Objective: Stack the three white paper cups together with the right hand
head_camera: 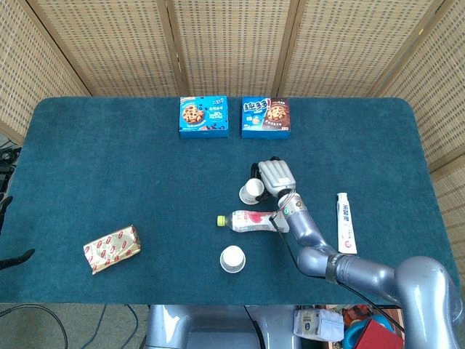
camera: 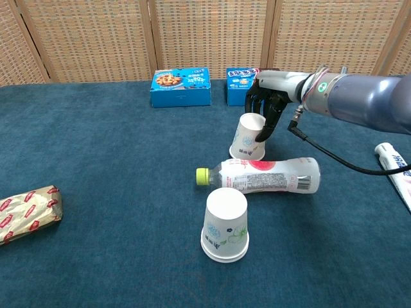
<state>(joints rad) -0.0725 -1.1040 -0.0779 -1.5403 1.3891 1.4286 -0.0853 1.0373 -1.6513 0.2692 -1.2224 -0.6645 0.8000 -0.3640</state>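
Two white paper cups show. One stands upside down near the table's front (head_camera: 232, 259) (camera: 225, 224). The other (head_camera: 252, 190) (camera: 249, 136) sits beyond a lying bottle and leans slightly to the right. My right hand (head_camera: 275, 177) (camera: 268, 102) comes over this far cup from the right. Its dark fingers curl round the cup's upper end, with the thumb pressed against the cup's right side. A third cup is not visible on its own. Only dark slivers of my left hand (head_camera: 14, 257) show at the table's left edge, apart and holding nothing.
A plastic bottle with a green cap (head_camera: 254, 219) (camera: 263, 174) lies between the two cups. Two blue cookie boxes (head_camera: 203, 116) (head_camera: 266, 118) lie at the back. A toothpaste tube (head_camera: 346, 222) lies at the right and a gold-red packet (head_camera: 110, 249) at the front left.
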